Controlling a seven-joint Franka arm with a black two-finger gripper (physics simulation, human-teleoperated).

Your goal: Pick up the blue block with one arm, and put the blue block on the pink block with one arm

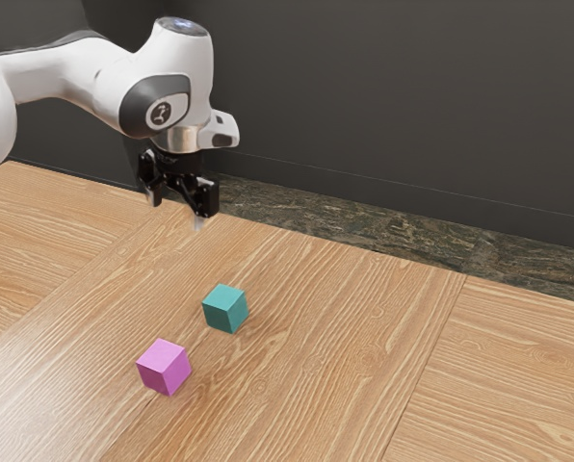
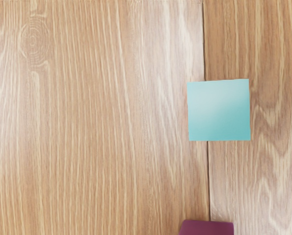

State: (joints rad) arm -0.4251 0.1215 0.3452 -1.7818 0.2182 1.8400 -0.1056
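A blue-green block [image 1: 225, 308] sits on the wooden table near its middle. A pink block [image 1: 164, 366] rests a short way in front of it, toward the exterior view's left, apart from it. My gripper [image 1: 176, 210] hangs well above the table, behind both blocks, with its fingers open and nothing between them. The wrist view looks straight down on the blue block [image 2: 219, 110], with the pink block's [image 2: 206, 227] edge a gap away from it along the same table seam.
The wooden table [image 1: 364, 366] has plank seams running across it. Behind it, a dark stone floor strip [image 1: 412, 236] meets a dark wall. Bare tabletop stretches to the exterior view's right of the blocks.
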